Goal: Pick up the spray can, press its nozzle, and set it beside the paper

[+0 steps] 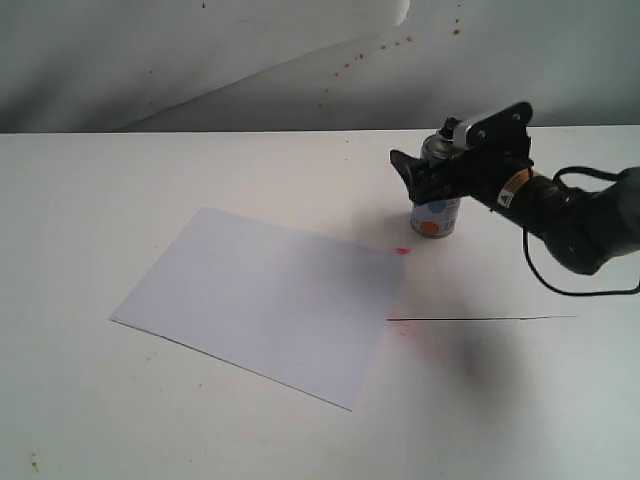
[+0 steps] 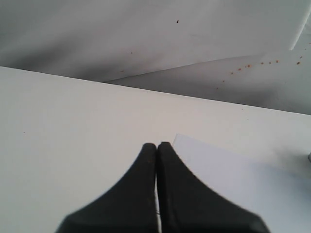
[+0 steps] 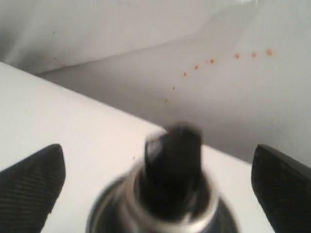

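The spray can (image 1: 436,216) stands upright on the white table, just past the far right corner of the paper (image 1: 262,297). My right gripper (image 1: 428,176) is open and straddles the can's upper half. In the right wrist view the black nozzle (image 3: 174,158) rises from the silver dome (image 3: 121,206), blurred and close, with the right gripper (image 3: 158,187) around it and its fingers (image 3: 34,182) wide apart on either side. The left gripper (image 2: 157,145) is shut on nothing, well short of the paper (image 2: 243,182). The left arm does not show in the exterior view.
A small red spot (image 1: 401,251) marks the table at the paper's far right corner. A thin dark line (image 1: 480,319) runs along the table in front of the can. The right arm's black cable (image 1: 560,285) loops low. A white backdrop (image 1: 200,60) rises behind the table.
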Tool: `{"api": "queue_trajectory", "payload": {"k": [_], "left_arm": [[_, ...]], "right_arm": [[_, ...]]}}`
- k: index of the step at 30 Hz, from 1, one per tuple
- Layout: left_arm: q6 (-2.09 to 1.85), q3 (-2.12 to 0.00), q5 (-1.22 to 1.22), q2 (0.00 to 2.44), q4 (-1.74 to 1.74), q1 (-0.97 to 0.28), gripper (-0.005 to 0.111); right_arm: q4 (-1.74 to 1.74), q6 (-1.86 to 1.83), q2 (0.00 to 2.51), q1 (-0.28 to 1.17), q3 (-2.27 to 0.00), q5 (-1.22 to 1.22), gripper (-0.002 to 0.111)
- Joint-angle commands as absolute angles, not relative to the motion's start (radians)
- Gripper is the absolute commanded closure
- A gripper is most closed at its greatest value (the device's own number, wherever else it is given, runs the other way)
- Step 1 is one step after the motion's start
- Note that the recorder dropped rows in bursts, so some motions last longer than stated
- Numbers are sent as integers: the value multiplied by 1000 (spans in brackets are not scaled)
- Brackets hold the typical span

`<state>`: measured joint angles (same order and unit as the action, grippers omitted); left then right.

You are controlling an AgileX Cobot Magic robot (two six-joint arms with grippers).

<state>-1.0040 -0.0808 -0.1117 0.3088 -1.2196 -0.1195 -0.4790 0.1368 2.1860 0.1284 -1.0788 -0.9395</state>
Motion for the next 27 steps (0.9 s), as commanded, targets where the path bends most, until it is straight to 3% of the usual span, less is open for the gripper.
{"api": "queue_trajectory", "payload": {"k": [1, 7, 10, 13, 17, 27], "left_arm": [[-1002, -76, -109, 303, -1224, -120, 107], [-1002, -76, -109, 303, -1224, -120, 107], [-1002, -76, -109, 303, -1224, -120, 107], [-1002, -76, -109, 303, -1224, -120, 107], [-1002, -76, -109, 303, -1224, -120, 107], [-1002, -76, -109, 303, -1224, -120, 107]], "right_arm": [[-490, 128, 2022, 126, -1085, -902, 13], [-498, 153, 1761, 128, -1085, -710, 14], [-503, 298, 1608, 130, -1085, -544, 24], [-544, 486, 1464, 130, -1085, -374, 55], [-560, 600, 1282, 130, -1085, -139, 109], [-508, 607, 950, 130, -1085, 278, 107]]}}
